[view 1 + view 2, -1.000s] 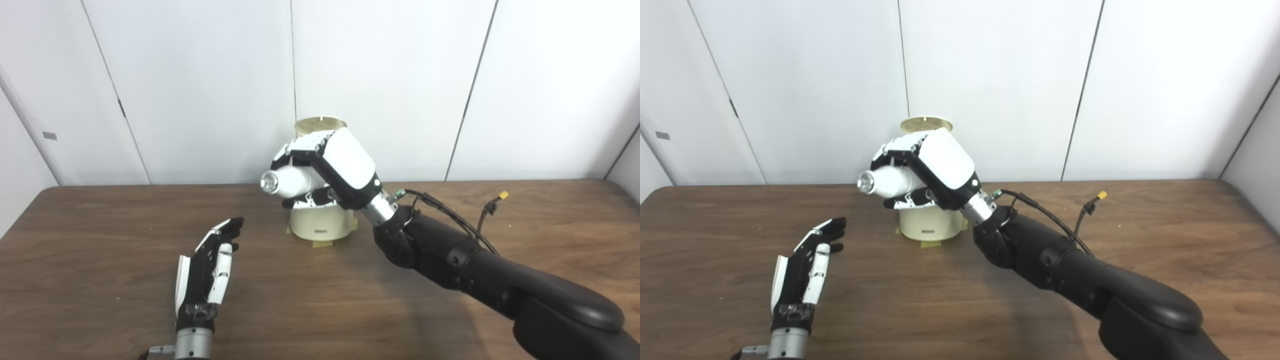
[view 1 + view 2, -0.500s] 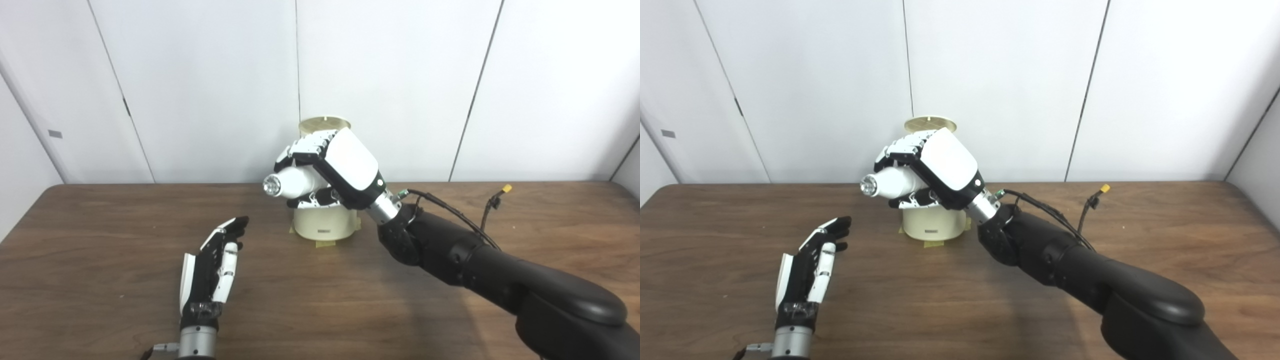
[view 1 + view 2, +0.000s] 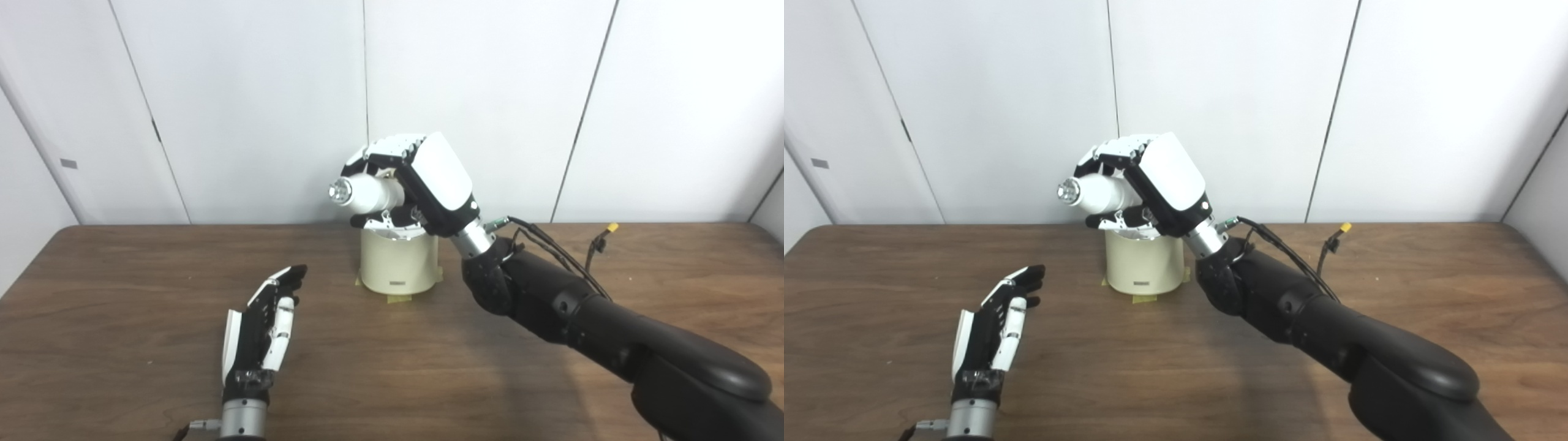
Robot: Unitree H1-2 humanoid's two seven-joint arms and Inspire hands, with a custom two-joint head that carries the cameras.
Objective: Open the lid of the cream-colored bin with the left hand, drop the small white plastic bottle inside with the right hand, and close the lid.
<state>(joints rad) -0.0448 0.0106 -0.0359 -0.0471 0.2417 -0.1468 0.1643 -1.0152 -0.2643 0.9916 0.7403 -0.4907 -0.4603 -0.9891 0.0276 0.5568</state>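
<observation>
1. My right hand (image 3: 422, 184) is closed around the bottle (image 3: 367, 192); it holds it on its side, cap end pointing to the picture's left, in the air just above the bin (image 3: 399, 262).
2. My left hand (image 3: 263, 327) is spread and holds nothing; it sits low over the bench (image 3: 122, 343), well apart from the bin, palm turned inward.
3. The bin stands near the far edge of the bench, with tape at its base; its mouth looks uncovered under my right hand, though the lid itself is hidden behind that hand, so I cannot tell how it stands.
4. I judge the step in hand to be the drop: opening seems done, and the bottle is not yet inside.
5. The next move calls for centring the bottle over the mouth, tipping it so that it fits, then loosening the fingers; as it lies crosswise, it might catch on the rim.
6. Afterwards the lid needs closing; I judge my left hand has some way to reach.
</observation>
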